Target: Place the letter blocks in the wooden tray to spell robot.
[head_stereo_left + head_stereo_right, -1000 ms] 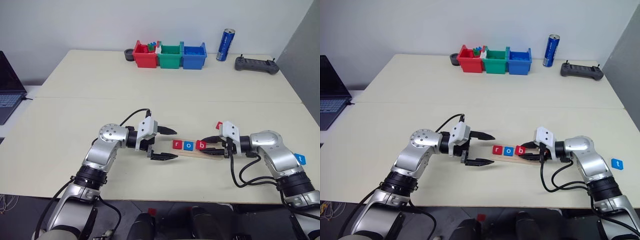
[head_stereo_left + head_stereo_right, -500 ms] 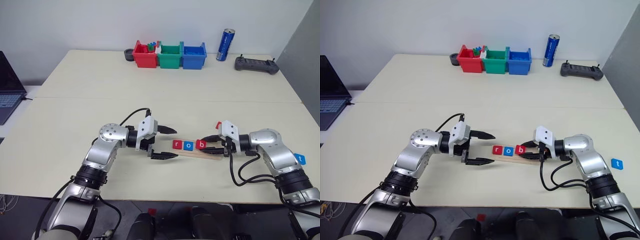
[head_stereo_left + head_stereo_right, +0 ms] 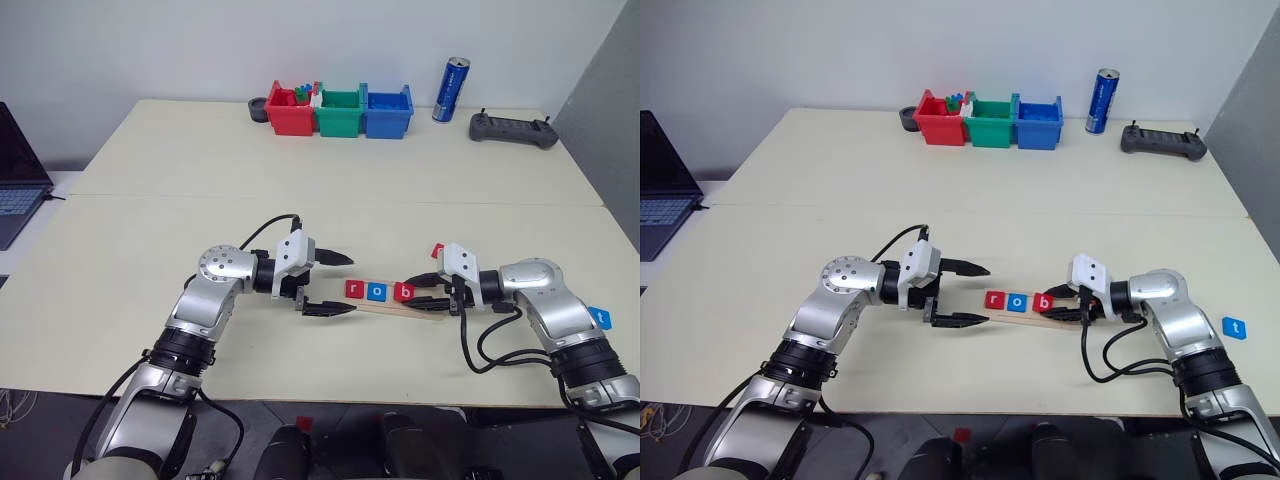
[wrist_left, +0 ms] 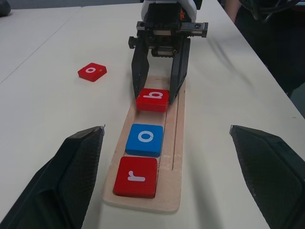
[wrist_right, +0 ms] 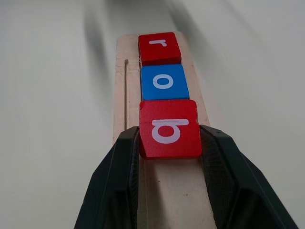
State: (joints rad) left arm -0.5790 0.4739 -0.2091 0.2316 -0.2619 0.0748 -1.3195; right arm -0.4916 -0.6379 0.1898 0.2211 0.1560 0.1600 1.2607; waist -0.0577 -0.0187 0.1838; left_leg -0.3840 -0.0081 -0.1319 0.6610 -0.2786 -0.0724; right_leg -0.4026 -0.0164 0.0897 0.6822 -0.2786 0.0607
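A pale counter (image 3: pixel 330 210) carries the wooden tray (image 4: pixel 177 157) — r, o and b tile (image 5: pixel 169 128) seated, the right gripper (image 5: pixel 169 157) clamped on b's side edges. Left gripper (image 3: pixel 335 284) gapes beside the tray. Tiles look light, rigid — pinch opposite edges.

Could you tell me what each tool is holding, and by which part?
The right tool grips the red b block by its two side edges, on the wooden tray. The left tool is open, holding nothing.

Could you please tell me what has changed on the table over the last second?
Nothing visibly changed. The right gripper still has its jaws on either side of the red b block on the wooden tray, and the left gripper stays open beside it.
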